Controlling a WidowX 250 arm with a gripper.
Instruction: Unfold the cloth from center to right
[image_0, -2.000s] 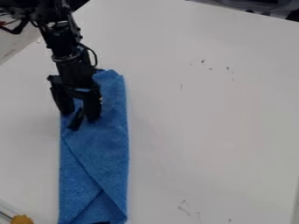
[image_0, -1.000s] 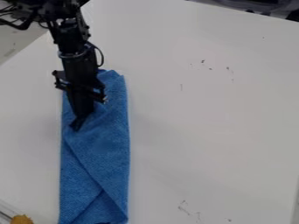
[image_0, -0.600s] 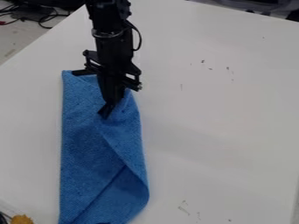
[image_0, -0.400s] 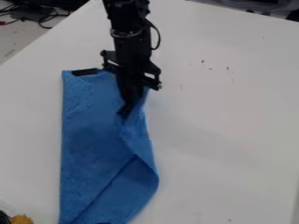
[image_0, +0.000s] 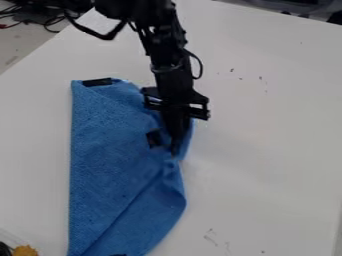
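Note:
The gripper hangs over the upper right part of the blue cloth, its fingers together on the cloth's right edge. That edge is bunched beneath the fingertips. The cloth lies lengthwise on the left half of the table, with a slanting fold running down its lower right part. A black patch sits on the cloth just left of the gripper, and another black strip lies at its top left corner.
The white table bears small dark marks at its upper right and near the bottom. A yellow-orange object sits at the bottom left corner. Black cables lie beyond the table's upper left edge.
The gripper has closed and moved right, drawing the cloth's upper layer with it. The cloth is now wider, and the black strip at its top left has come into view.

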